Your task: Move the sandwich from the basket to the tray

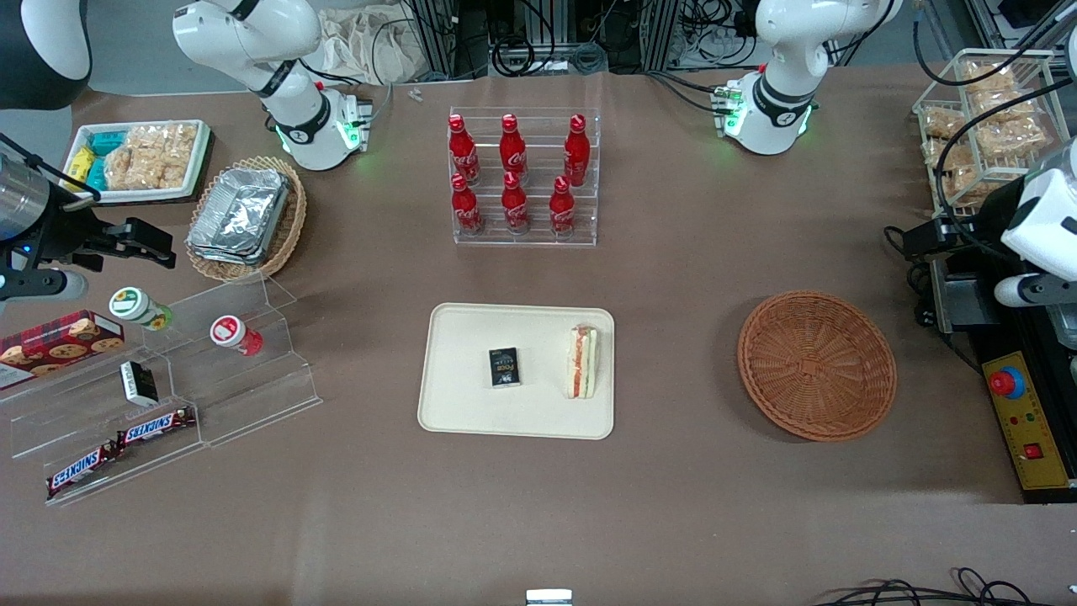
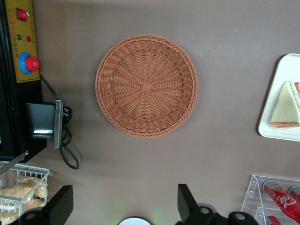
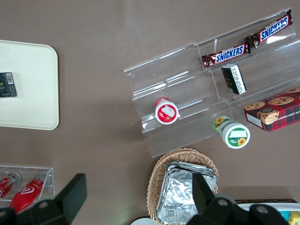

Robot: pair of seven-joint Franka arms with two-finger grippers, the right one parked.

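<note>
In the middle of the front view, the tray [image 1: 454, 404] is lying flat with a small dark box [image 1: 505, 368] on it. The sandwich [image 1: 582, 362] is resting on the tray beside that box, along the side nearer the basket [image 1: 816, 366]. The basket is sitting empty toward the working arm's end of the table. The gripper [image 2: 124, 199] is hanging high over the table near the basket, its fingers spread wide and gripping nothing. The placing is looking done, so the next move is probably calling only for parking the arm clear of the tray.

Robotics lab, cable bundles [image 1: 538, 42] at table edge, emergency-stop box [image 1: 1022, 421], acrylic snack display stands [image 1: 168, 404]
</note>
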